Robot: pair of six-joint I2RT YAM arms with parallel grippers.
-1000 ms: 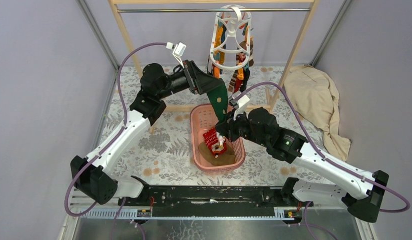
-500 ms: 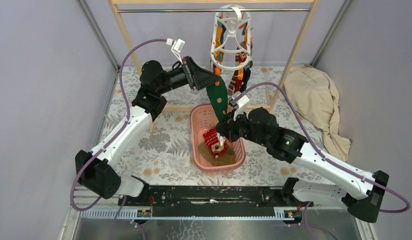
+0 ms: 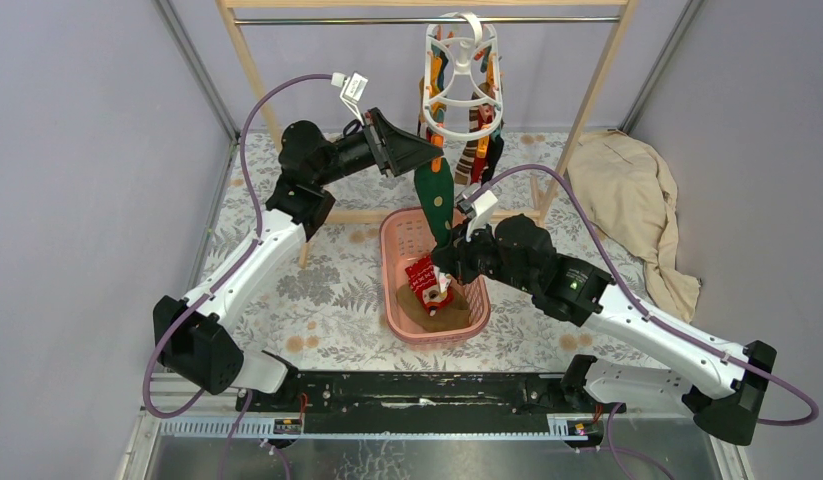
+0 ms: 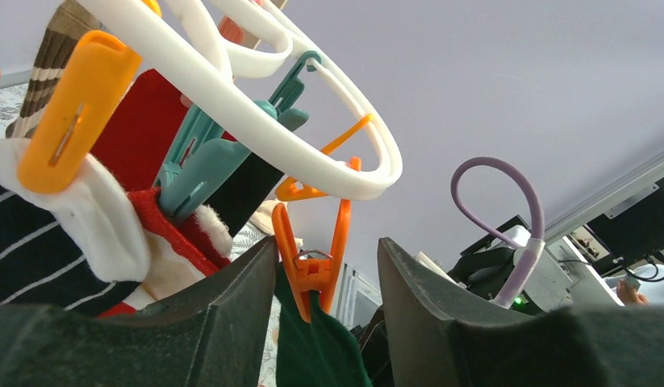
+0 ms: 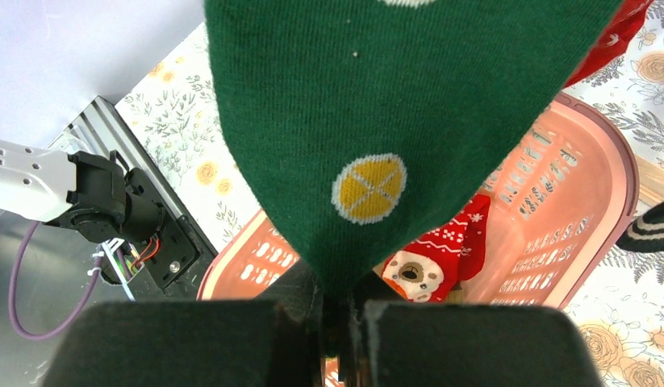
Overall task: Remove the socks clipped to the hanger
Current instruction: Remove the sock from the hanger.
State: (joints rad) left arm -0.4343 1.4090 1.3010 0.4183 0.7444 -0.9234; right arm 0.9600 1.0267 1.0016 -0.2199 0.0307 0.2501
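The green sock (image 3: 434,195) hangs from the hanger (image 3: 462,80) by one orange clip (image 4: 312,258). Its upper end is in the clip's bite and its toe is drawn down over the basket (image 3: 392,290). The right gripper (image 5: 336,314) is pressed together on that toe, holding the sock taut. The left gripper (image 4: 324,266) stands spread, with one finger on each side of the clip and apparently not yet touching it. To do this step well, the fingers should probably land on the clip's upper wings, above the pivot, and not on the end that bites the cloth, where a squeeze would only clamp harder. The right arm's pull is best kept light until the clip opens, since the hanger swings freely on the rail (image 3: 337,20) and a hard tug could tilt it away from the left fingers. Once released, the sock should drop toward the basket. More socks (image 4: 38,242) are clipped beside it, red, black and striped. The basket sits on the counter (image 3: 327,290) under the hanger and holds a red sock (image 3: 422,275) lying on a brown sock (image 3: 437,318).
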